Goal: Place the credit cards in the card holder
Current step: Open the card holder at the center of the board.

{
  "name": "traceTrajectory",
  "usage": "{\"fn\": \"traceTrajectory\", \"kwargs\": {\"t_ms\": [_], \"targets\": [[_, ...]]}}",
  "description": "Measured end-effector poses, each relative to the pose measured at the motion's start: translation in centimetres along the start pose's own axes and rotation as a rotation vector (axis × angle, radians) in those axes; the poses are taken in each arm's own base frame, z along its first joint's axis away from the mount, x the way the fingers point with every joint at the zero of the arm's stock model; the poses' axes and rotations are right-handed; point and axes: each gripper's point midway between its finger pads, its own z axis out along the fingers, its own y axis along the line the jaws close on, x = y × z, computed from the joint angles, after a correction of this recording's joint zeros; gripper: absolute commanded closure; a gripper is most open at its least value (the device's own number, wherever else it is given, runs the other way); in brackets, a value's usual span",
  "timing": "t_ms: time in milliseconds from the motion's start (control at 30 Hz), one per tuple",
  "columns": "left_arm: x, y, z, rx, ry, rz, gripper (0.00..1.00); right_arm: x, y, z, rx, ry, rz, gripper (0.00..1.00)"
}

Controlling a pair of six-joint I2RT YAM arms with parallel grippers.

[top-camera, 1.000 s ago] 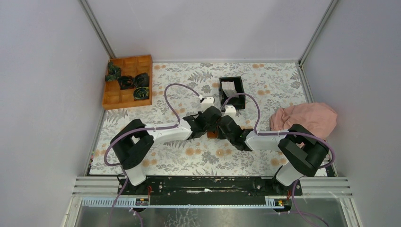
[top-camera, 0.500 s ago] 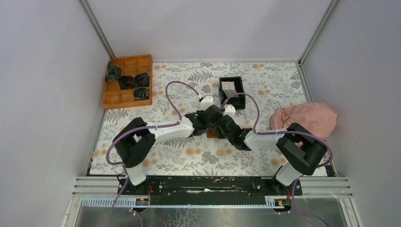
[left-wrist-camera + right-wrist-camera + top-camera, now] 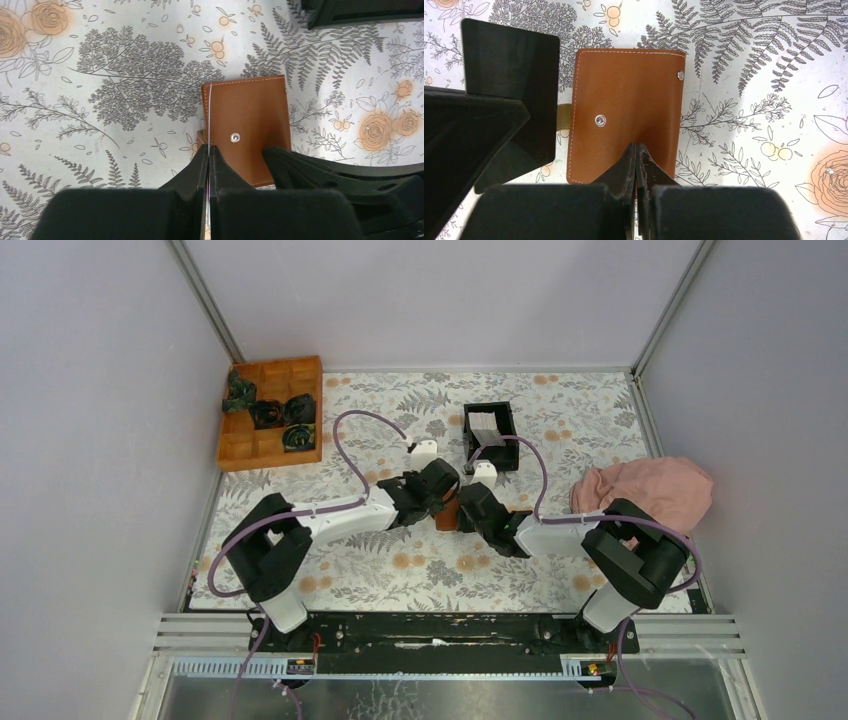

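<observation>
Between the fingertips of the left claw [image 3: 209, 150] sits a credit card [image 3: 210, 115], seen edge-on as a thin white line. The jaws are pressed together on its near end. The card's far end reaches forward along the left edge of the card holder [image 3: 250, 125]; whether it touches the leather I cannot tell.

Just ahead of that claw and slightly to its right, the card holder lies flat on the flowered tabletop [image 3: 100, 75]. It is closed, brown face up, with a metal snap stud [image 3: 234, 137] near its middle and white stitching round the rim.

Opposite, the right claw [image 3: 637, 150] has its jaws squeezed nearly together. Their tips lie over the holder's near edge, and I cannot tell whether any leather is caught between them. To this claw's left, the flat black face [image 3: 511, 65] of the left claw's card stands just beside the holder, with a small olive tab [image 3: 564, 120] poking out of the holder towards it.

Beyond both claws stands a black box [image 3: 490, 425] with something pale inside, too small to make out.
</observation>
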Motion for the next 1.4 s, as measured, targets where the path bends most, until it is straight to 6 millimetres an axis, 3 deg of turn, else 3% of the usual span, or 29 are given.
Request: {"fn": "traceTrajectory", "kwargs": {"t_ms": [400,767,1167,1400], "targets": [[2.0,3.1,0.8,-0.05,0.035,-0.025,1.0,-0.1,0.2,0.2,-0.002,-0.003,0.001,1.0],[2.3,5.1,0.3,0.058,-0.001,-0.218,1.0,-0.1,0.2,0.3,-0.002,-0.003,0.001,1.0],[2.2,3.3,0.4,0.186,0.006,-0.309,1.0,-0.1,0.2,0.3,-0.002,-0.002,0.0,0.99],[2.7,3.5,0.8,0.172,0.02,-0.315,1.0,-0.3,0.2,0.2,0.01,0.015,-0.039,0.68]]}}
